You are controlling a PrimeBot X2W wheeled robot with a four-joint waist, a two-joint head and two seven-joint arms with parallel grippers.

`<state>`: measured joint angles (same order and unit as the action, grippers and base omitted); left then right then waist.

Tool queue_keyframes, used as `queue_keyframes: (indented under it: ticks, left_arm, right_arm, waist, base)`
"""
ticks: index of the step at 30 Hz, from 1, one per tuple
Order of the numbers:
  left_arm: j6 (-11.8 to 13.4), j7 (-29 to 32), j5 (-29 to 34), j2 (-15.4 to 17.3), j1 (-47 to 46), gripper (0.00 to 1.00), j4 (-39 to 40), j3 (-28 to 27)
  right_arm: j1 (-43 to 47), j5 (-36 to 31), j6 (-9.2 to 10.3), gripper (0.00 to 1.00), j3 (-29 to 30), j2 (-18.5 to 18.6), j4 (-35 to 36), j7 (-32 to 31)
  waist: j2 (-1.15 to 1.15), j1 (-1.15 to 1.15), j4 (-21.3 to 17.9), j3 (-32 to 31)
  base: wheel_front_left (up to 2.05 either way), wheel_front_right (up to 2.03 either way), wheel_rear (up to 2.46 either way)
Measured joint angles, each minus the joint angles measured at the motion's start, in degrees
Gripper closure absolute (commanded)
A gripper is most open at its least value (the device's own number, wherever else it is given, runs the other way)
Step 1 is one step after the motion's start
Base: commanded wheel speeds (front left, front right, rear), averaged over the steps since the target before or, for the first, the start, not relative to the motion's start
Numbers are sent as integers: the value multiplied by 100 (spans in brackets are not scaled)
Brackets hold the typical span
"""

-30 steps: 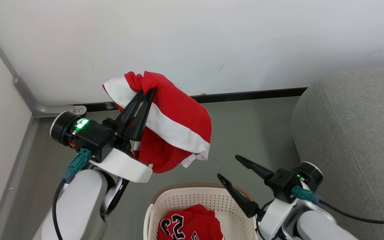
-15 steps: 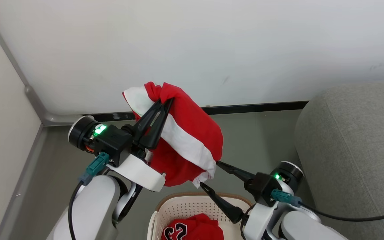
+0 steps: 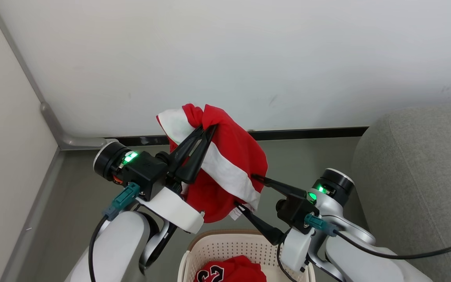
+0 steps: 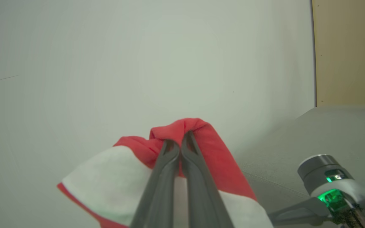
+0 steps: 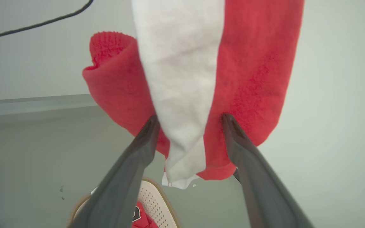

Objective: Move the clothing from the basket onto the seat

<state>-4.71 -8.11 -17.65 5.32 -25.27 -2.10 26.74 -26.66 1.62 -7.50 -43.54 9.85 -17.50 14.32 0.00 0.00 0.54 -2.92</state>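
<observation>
White wall and grey floor at a room corner: one red garment lifted out, the seat not yet reached.
Left claw, centre of frame, is clamped on a bunched fold of the white-striped garment, holding it above the basket at the bottom edge. A second ago the right claw stood clear; now its fingers are spread either side of the hanging hem, not gripping, probably readying a second hold before the carry to the grey seat at right. Another numbered jersey lies in the basket, cut off by the frame. Whether the lifted piece is shorts or a jersey is unclear.
</observation>
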Motion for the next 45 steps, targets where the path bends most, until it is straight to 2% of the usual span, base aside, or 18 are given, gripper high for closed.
queue_keyframes:
  ticks: [3,5,7,9,17,26,27,28,29,30,31,36,37,41,45]
  left_arm:
    - [0,7,-11,-9,6,100,30,18]
    - [0,49,-49,-20,16,100,57,24]
    - [0,49,-49,-22,23,100,74,24]
    - [0,49,-60,-22,45,100,81,20]
    - [4,56,-168,-25,214,100,79,-51]
    - [29,81,-365,-27,482,100,-93,-98]
    - [29,82,-383,-27,508,96,-113,-97]
    - [27,82,-410,-29,532,72,-124,-97]
    - [27,83,-428,-30,562,62,-135,-97]
    - [27,101,-454,-31,589,38,-153,-92]
    - [27,100,-463,-32,610,0,-175,-87]
    - [27,98,-502,-41,701,0,-222,-82]
    - [26,96,-502,-41,714,0,-244,-77]
    - [23,54,-503,-37,738,0,-261,-60]
    - [0,4,-544,-65,897,0,-289,73]
  right_arm:
    - [-62,-248,-1,0,2,-33,-100,4]
    - [-80,-424,-1,54,27,-90,-167,5]
    - [-81,-516,-1,74,91,-118,-189,5]
    - [-83,-566,-1,100,167,-140,-220,5]
    - [-68,-771,-1,100,682,-231,-289,7]
    - [173,-619,-1,100,1410,-246,-162,12]
    - [214,-610,-1,100,1481,-246,-160,12]
    - [239,-608,-1,100,1555,-243,-155,12]
    - [266,-605,-1,100,1644,-244,-135,12]
    - [292,-588,-1,100,1723,-241,-120,12]
    - [300,-568,-1,100,1800,-231,-109,12]
    - [302,-568,-1,100,2303,-115,32,13]
    - [345,-569,-1,100,2614,-25,74,12]
    - [544,-575,-1,100,3020,70,225,12]
    - [756,-578,-1,100,3672,174,461,13]
  waist:
    - [0,0,19,-9]
    - [0,0,30,-3]
    - [0,0,30,7]
    - [0,0,25,16]
    - [0,0,-29,52]
    - [0,0,-118,104]
    - [0,0,-130,110]
    - [0,0,-141,116]
    - [0,0,-154,122]
    - [0,0,-166,128]
    - [0,0,-178,134]
    - [0,0,-234,162]
    - [0,0,-263,177]
    - [0,0,-300,192]
    - [0,0,-369,197]
  base:
    - [0,0,0]
    - [0,0,0]
    - [0,0,0]
    - [0,0,0]
    - [0,0,0]
    - [0,0,0]
    - [0,0,0]
    - [0,0,0]
    - [0,0,0]
    - [0,0,0]
    - [0,0,0]
    - [0,0,0]
    - [0,0,0]
    - [0,0,0]
    - [0,0,0]
